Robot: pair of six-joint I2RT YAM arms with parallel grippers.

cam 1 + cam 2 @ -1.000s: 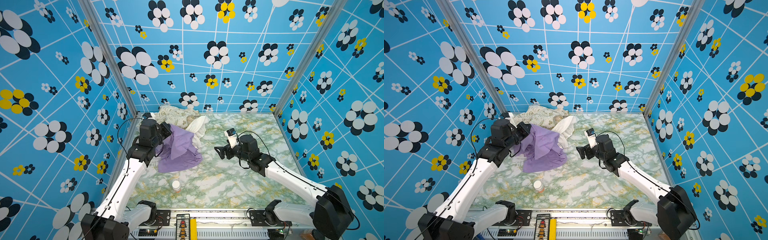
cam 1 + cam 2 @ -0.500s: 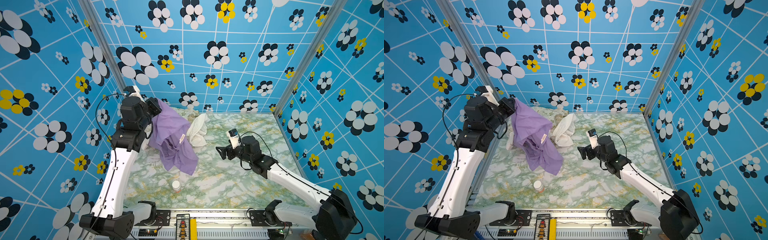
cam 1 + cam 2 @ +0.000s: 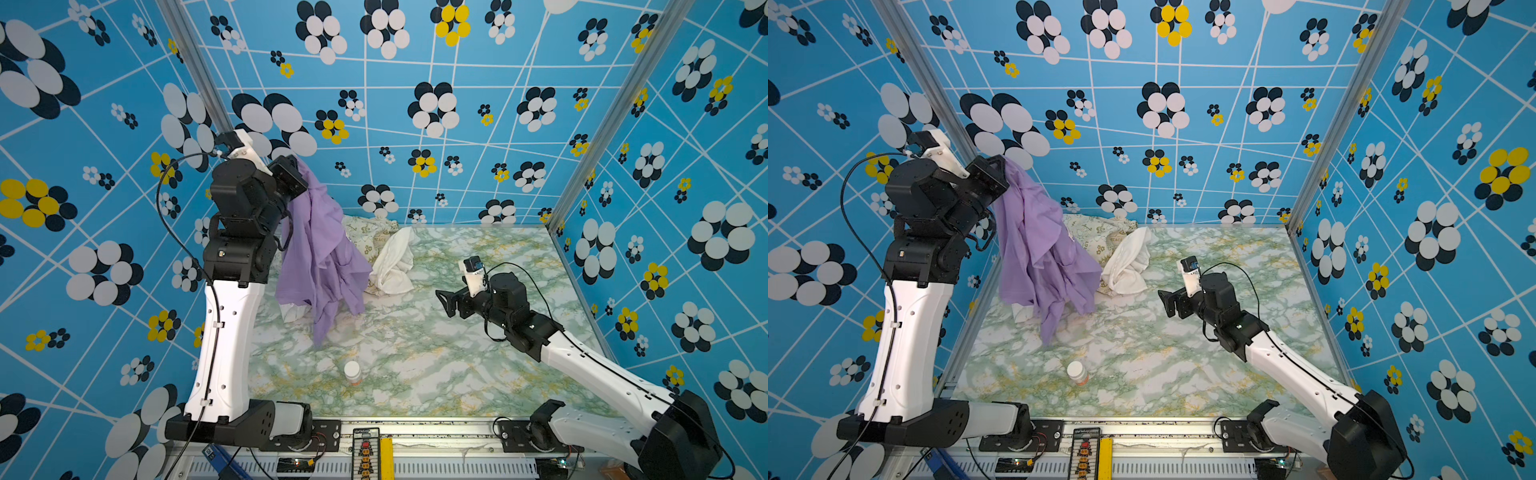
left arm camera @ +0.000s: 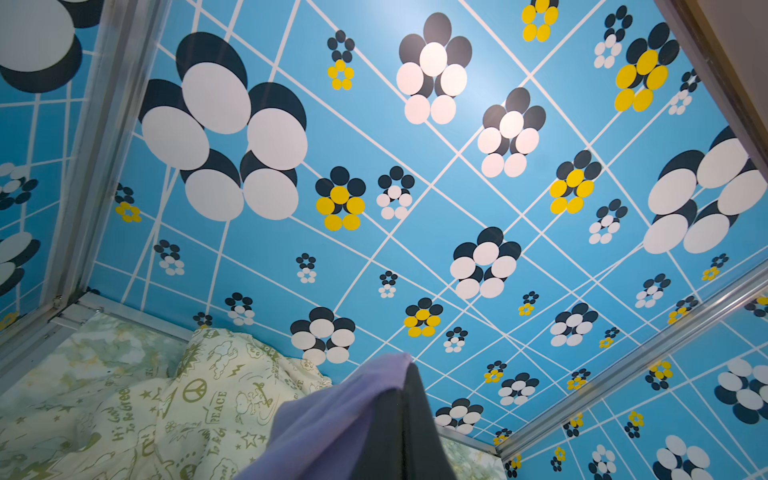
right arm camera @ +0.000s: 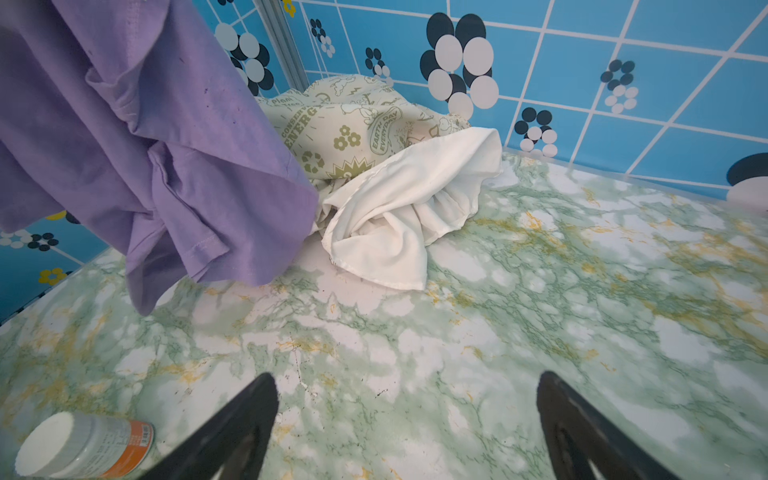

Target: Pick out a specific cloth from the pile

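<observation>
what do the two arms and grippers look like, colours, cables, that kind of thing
The left arm and right arm match: white shells on the long links, black joints and bases, a thin black cable looping beside each. A white camera mount sits at each wrist. The left gripper and right gripper are black, with tapered fingers.

The lavender cloth point(image 3: 320, 249) hangs in the air, all wrinkly folds; the pile point(image 3: 390, 257), cream print plus white, sits bunched just behind it.
</observation>
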